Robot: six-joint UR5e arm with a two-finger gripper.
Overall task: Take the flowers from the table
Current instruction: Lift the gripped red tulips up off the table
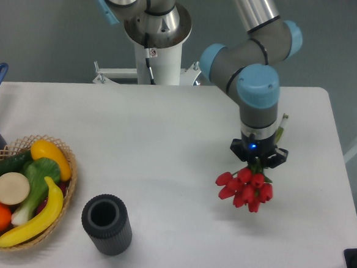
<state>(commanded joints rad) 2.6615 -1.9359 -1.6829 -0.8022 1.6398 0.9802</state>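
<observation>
One fixed camera looks down from high in front of the table (135,143), facing the arm's base. It stands fairly near, with the gripper (257,159) right of centre.

Bright, even light; soft shadows

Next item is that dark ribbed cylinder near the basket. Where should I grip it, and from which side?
Come straight down on the dark ribbed cylinder. It stands upright with its open mouth facing up, so pinch across the ribbed outer wall near the top rim. Approach from its right, away from the basket.
</observation>
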